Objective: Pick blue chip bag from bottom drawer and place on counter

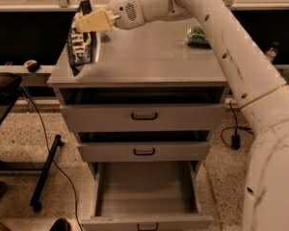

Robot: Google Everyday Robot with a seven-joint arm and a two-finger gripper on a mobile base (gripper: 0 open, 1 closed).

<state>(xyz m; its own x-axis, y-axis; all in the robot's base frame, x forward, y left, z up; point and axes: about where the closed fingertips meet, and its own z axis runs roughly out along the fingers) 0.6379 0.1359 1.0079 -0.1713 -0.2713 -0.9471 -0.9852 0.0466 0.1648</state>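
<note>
Camera view: the cream two-finger gripper (81,23) on the white arm (216,28) is closed on the upper part of the dark navy-blue glossy foil chip bag (79,49). The bag hangs upright at the left edge of the flat grey counter (149,57). The deep grey metal bottom drawer (144,194) stands pulled open. A green-patterned shiny can (197,35) lies at the counter's rear right.

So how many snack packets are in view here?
1. The blue chip bag hangs from the gripper over the left edge of the counter. The green can lies at its back right. More may hide in the top drawer or middle drawer.
</note>
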